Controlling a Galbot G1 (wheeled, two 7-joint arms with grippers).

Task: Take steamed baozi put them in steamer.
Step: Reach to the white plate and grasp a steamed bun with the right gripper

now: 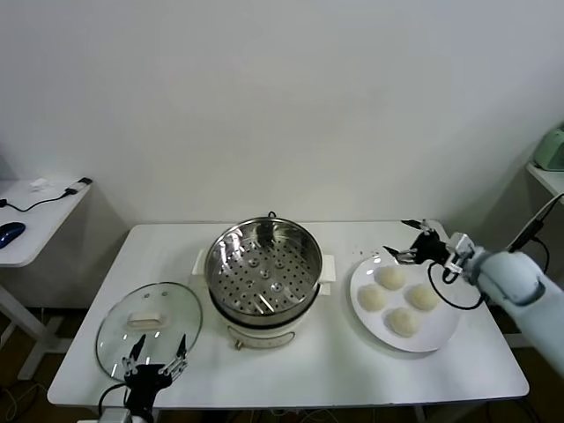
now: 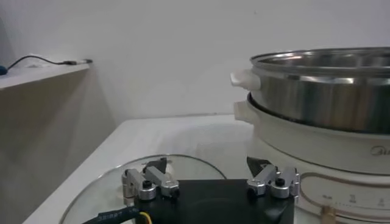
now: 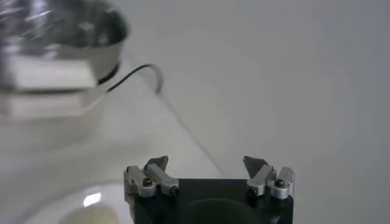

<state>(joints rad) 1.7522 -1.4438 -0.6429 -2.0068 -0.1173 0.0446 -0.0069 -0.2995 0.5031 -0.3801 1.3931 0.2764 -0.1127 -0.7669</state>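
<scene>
Setting: a white table (image 1: 335,370) is standing against a plain white wall, seen from above and in front by the head camera.
Steamer: the steamer (image 1: 263,269) is sitting near the middle of the table, a shiny steel pot on a cream-white base with side handles; its perforated tray is showing inside with nothing lying on it.
Steamed baozi: four steamed baozi (image 1: 390,277) are lying close together on a flat white plate (image 1: 441,333) just to the robot's right of the steamer.
Lid: a round glass lid (image 1: 115,339) is lying flat on the table to the robot's left of the steamer, near the front edge.
Right gripper: the right gripper (image 1: 404,240) is hovering above the far edge of the plate, close to the farthest bun, its fingers spreading wide and holding nothing; in the right wrist view its two fingertips (image 3: 157,164) are standing well apart, with one bun (image 3: 90,215) showing pale beneath them and the steamer (image 3: 58,45) farther off.
Left gripper: the left gripper (image 1: 157,352) is waiting at the table's front edge over the near rim of the glass lid, fingers wide apart and gripping nothing; the left wrist view is showing its fingertips (image 2: 159,165) above the lid (image 2: 109,189), with the steamer (image 2: 323,100) just beside.
Side tables: a small white side table (image 1: 40,220) carrying a dark cable is standing off to the robot's left.
</scene>
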